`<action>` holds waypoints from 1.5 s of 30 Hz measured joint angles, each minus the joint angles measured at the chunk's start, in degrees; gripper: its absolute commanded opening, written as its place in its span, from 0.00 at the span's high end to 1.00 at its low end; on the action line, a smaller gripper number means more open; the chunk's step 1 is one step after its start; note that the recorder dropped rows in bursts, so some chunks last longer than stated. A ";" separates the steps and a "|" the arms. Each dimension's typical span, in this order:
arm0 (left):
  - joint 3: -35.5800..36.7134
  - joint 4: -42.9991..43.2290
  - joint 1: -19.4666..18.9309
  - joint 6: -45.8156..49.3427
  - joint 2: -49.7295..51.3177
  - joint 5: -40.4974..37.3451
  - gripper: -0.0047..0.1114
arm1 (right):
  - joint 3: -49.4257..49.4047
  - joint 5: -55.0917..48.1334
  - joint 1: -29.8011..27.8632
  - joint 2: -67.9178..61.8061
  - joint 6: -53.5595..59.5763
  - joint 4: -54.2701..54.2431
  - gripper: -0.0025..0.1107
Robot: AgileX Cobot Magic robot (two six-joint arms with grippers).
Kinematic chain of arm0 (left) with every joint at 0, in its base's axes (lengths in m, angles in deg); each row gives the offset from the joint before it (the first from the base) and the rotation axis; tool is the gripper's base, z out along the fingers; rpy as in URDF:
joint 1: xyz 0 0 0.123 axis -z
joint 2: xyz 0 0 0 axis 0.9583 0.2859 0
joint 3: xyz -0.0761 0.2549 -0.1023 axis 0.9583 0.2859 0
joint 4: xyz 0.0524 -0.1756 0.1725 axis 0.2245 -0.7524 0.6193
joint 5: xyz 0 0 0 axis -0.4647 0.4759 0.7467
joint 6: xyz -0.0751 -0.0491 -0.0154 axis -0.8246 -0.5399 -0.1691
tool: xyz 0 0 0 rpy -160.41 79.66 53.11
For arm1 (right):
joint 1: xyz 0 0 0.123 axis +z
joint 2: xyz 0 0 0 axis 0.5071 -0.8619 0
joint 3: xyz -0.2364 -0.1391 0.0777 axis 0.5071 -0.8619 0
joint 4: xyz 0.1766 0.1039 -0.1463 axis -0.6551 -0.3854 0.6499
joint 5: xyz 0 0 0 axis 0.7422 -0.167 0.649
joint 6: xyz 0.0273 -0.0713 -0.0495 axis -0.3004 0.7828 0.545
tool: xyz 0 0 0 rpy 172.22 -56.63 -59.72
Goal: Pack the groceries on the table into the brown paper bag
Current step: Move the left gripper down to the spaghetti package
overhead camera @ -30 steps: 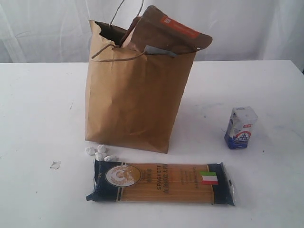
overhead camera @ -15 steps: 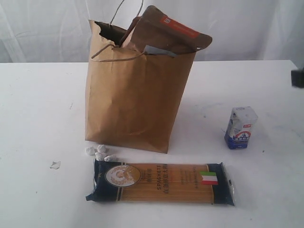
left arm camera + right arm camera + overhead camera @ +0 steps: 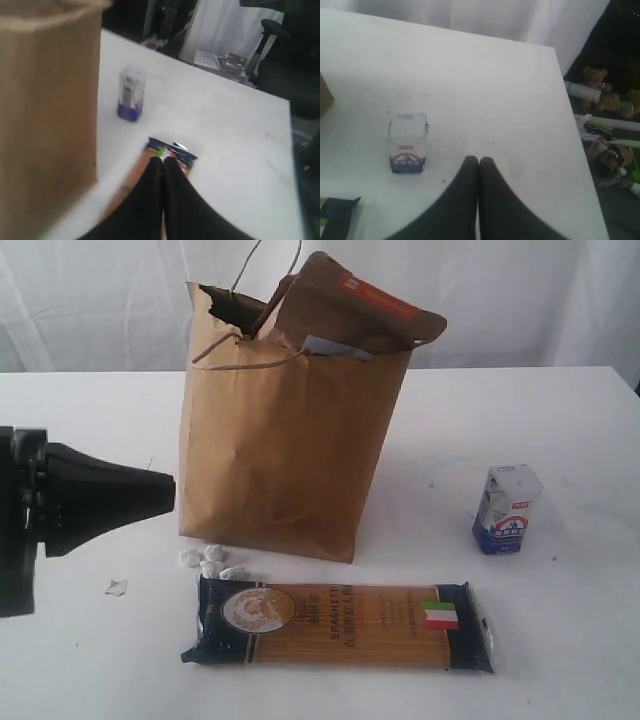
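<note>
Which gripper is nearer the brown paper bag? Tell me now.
Left. The left gripper hovers close beside the brown paper bag; the right gripper is farther off, beyond the small blue-white carton.

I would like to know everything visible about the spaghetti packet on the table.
The spaghetti packet is long and flat, seemingly plastic film, dark at both ends, with pale golden strands showing along the middle. It bears a round gold emblem near one end, a small Italian flag near the other, and the word SPAGHETTI. It lies flat on the white table, in front of the brown paper bag and apart from it. Small white bits lie close by one corner.
</note>
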 measured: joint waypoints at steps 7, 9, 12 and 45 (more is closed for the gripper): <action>0.86 -0.95 0.92 14.26 6.55 -4.99 0.58 | -0.23 -4.15 0.00 1.02 -3.62 0.42 0.98; 0.86 -0.95 3.14 14.26 9.81 -4.95 0.43 | -0.23 -4.24 0.00 1.02 -5.19 0.42 0.98; 0.86 -1.60 8.31 14.26 15.06 -2.17 0.27 | -0.23 -4.24 0.00 1.07 -6.21 0.42 0.98; -1.04 12.77 14.31 -46.18 22.74 33.96 0.96 | -0.23 -11.71 0.00 1.07 -6.82 -5.51 0.98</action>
